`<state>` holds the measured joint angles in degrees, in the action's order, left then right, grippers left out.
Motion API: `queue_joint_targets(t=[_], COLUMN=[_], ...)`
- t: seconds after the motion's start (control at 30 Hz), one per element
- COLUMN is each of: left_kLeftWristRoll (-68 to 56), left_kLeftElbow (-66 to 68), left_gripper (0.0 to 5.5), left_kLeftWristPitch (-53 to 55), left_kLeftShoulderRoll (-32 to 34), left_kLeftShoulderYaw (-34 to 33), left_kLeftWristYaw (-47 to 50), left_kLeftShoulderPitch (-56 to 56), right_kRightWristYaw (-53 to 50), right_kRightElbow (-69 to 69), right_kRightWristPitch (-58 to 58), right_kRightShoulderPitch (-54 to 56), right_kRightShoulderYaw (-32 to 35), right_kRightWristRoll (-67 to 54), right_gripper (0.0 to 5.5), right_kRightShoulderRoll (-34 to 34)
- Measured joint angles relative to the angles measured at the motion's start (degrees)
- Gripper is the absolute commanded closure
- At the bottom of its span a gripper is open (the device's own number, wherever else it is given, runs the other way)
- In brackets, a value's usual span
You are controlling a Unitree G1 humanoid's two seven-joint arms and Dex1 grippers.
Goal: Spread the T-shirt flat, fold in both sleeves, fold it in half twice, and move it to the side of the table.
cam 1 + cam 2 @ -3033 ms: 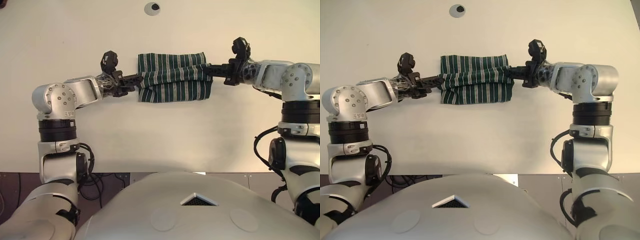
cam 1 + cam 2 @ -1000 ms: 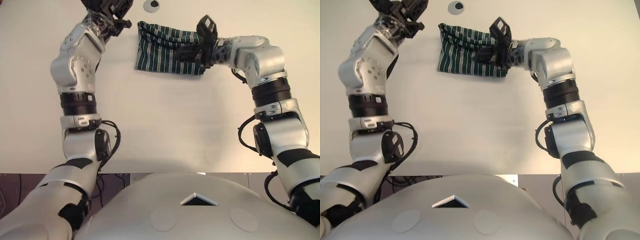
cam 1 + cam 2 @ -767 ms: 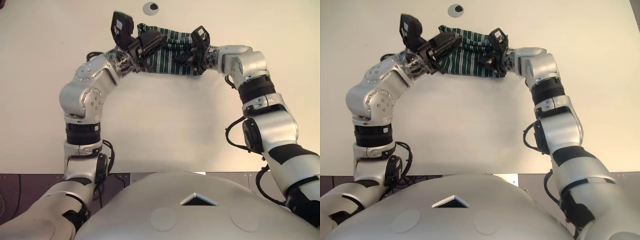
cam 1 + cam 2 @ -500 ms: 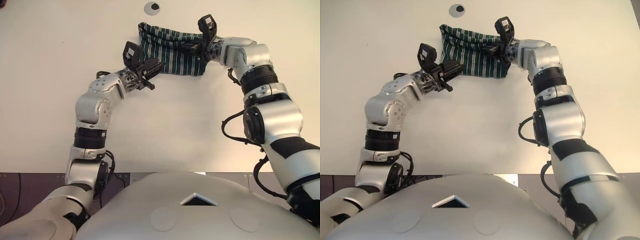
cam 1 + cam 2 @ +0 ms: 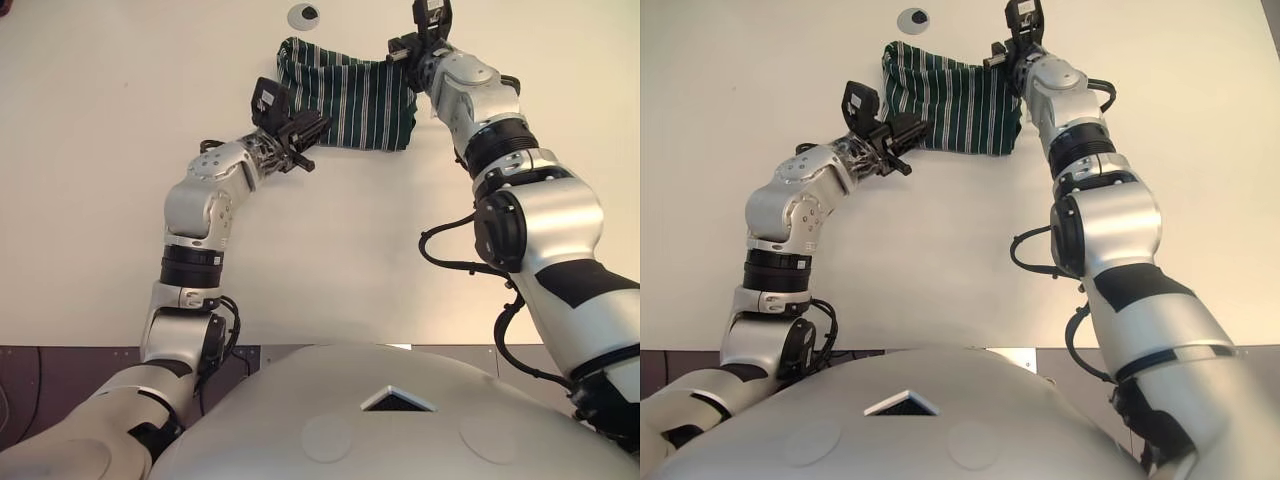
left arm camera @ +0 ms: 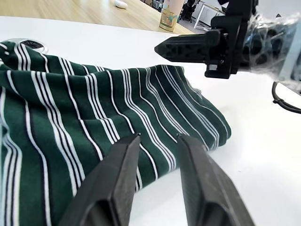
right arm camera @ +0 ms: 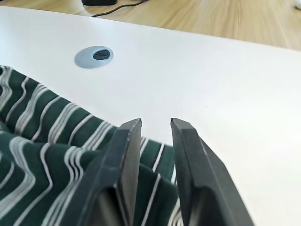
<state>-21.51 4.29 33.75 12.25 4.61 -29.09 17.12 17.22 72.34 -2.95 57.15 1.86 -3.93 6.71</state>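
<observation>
T-shirt (image 5: 345, 95), dark green with thin white stripes, folded to a compact rectangle. It lies flat on the far part of the white table (image 5: 300, 250), somewhat rumpled along its far-left edge. Round grey cable grommet (image 5: 305, 14) set in the tabletop just beyond the shirt's far-left corner, apart from the cloth.

Left gripper (image 6: 157, 139) at the shirt's near edge, toward its left end. Its two black fingers stand apart with a narrow gap and nothing between them, tips over the hem where cloth meets tabletop. Contact with the fabric: cannot tell.

Right gripper (image 7: 155, 125) at the shirt's far-right corner, pointing along the far edge toward the grommet. Fingers likewise parted by a small gap, nothing pinched, tips above the striped cloth.

Both arms extended far forward, the left from the near-left, the right from the right side. Wooden tabletop (image 7: 188, 14) beyond the table's far edge.
</observation>
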Motion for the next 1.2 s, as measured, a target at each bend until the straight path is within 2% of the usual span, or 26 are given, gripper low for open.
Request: queue_joint_targets(t=[0.17, 0.37, 0.67, 0.83, 0.9, 1.2], left_kLeftWristRoll=[1.2, 6.3, 16.7, 15.8, 13.6, 11.9], left_kLeftElbow=[0.2, 2.3, 11.6, 9.7, 7.1, -14.2], left_gripper=[4.11, 4.11, 4.11, 4.11, 4.11, 4.11], left_kLeftWristPitch=[-0.5, -2.0, -11.7, -8.9, -6.5, -5.8], left_kLeftShoulderRoll=[0.1, 0.9, 1.0, 2.6, 4.2, 20.6], left_kLeftShoulderYaw=[-0.3, 3.5, 9.6, 10.2, 9.5, 13.7], left_kLeftWristYaw=[0.5, 0.4, 1.3, -2.9, -6.5, -16.2], left_kLeftShoulderPitch=[0.1, 0.1, 1.8, 1.0, -1.2, -14.8], right_kRightWristYaw=[9.8, 20.7, 26.9, 29.5, 31.3, 42.9], right_kRightElbow=[-1.3, -3.3, -10.3, -14.6, -16.6, -26.7], right_kRightWristPitch=[6.6, 9.1, 8.6, 6.5, 5.3, 0.9], right_kRightShoulderPitch=[0.0, -0.6, -5.7, -8.6, -9.5, -14.5], right_kRightShoulderYaw=[-1.8, -4.3, -4.1, -4.2, -4.3, -6.1], right_kRightWristRoll=[2.0, 4.4, 3.8, 3.5, 3.4, 3.2], right_gripper=[4.38, 4.38, 4.38, 4.38, 4.38, 4.38], right_kRightShoulderRoll=[1.0, 1.7, 3.1, 3.3, 3.4, 8.1])
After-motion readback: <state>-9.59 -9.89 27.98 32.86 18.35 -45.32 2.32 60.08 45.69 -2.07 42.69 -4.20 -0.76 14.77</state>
